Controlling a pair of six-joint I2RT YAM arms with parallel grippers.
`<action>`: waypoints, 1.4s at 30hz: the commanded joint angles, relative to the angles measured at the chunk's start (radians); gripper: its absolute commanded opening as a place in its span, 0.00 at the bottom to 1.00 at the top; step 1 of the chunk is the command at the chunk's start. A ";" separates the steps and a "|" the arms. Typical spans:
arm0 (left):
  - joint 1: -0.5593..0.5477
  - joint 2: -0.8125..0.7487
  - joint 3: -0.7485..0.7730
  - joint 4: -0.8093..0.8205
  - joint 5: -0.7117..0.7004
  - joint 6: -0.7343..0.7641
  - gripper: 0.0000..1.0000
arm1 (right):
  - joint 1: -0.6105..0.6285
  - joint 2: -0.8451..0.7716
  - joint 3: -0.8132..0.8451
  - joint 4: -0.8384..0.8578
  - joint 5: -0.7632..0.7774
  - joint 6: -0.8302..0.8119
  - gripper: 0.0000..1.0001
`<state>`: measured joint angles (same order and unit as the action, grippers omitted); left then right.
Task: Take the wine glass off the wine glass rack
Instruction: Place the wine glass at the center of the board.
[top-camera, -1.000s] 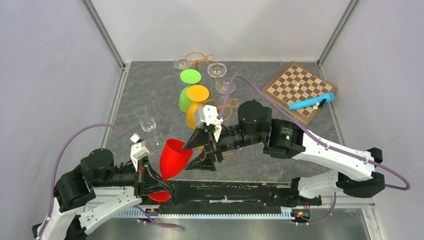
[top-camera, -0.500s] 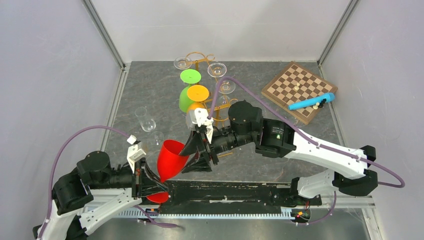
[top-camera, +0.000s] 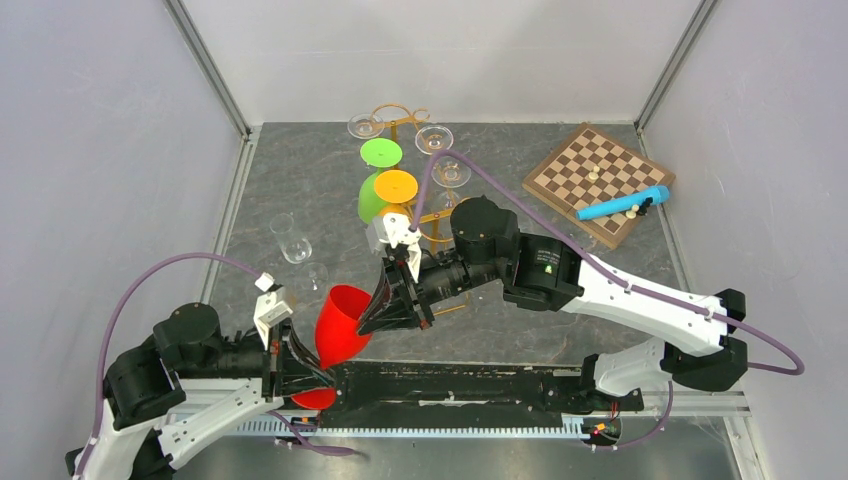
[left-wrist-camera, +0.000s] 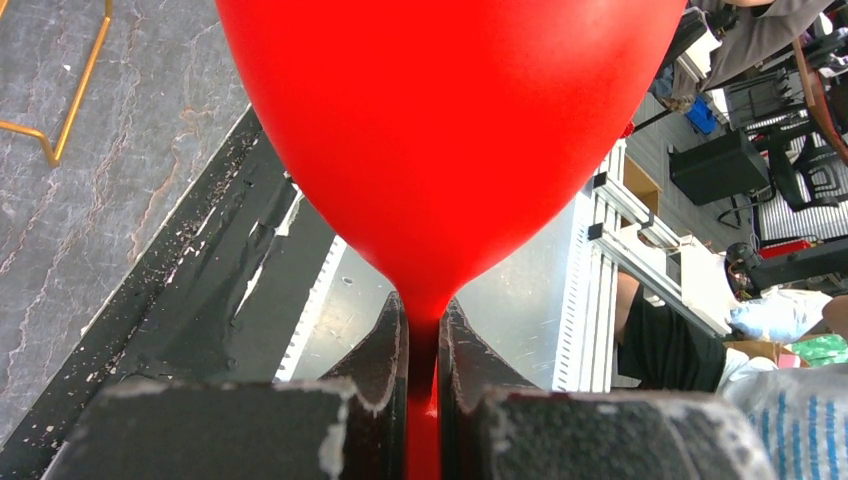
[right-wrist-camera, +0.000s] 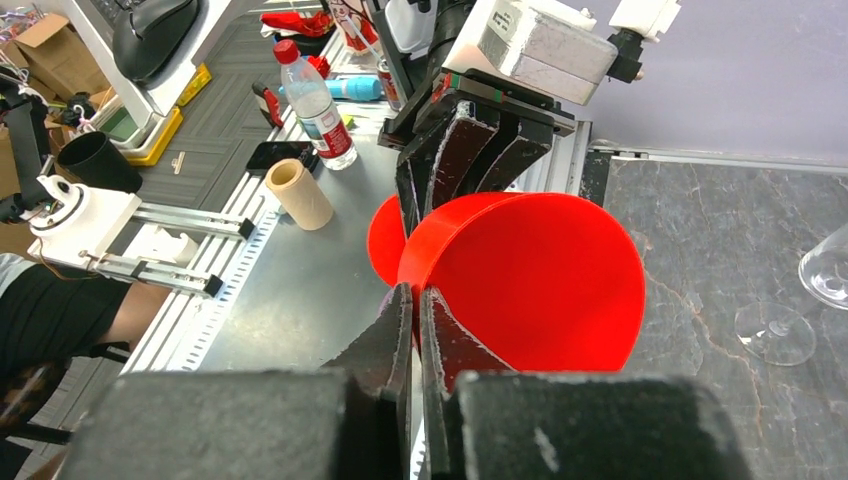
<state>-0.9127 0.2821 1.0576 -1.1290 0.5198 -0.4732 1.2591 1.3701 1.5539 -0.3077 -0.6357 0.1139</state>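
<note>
Clamped by the stem in the left pincer (top-camera: 300, 365): a red wine glass (top-camera: 343, 322), leaning toward 1 o'clock over the near edge of the tabletop (top-camera: 300, 180). Nipped at its 3 o'clock rim by the right pincer (top-camera: 375, 318), pressed together on the thin wall. Well apart from the gold wire rack (top-camera: 400, 118) at 12 o'clock. Opaque, glossy, tulip-bowled, round-footed.

The grey table (top-camera: 290, 180) carries the wine glass rack (top-camera: 405, 120), a chessboard (top-camera: 590, 180) and 2 clear glasses (top-camera: 292, 240).
</note>
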 joint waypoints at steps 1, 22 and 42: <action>0.003 0.019 0.021 0.032 -0.060 0.014 0.02 | 0.013 -0.011 -0.002 0.017 -0.062 0.019 0.00; 0.003 0.048 0.034 0.089 -0.210 -0.035 0.63 | 0.013 -0.254 -0.223 -0.121 0.024 -0.106 0.00; 0.003 0.096 -0.055 0.222 -0.221 -0.018 0.63 | 0.013 -0.598 -0.380 -0.542 0.756 0.038 0.00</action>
<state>-0.9131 0.3695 1.0134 -0.9665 0.2897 -0.4862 1.2716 0.7898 1.1721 -0.7738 -0.0986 0.0719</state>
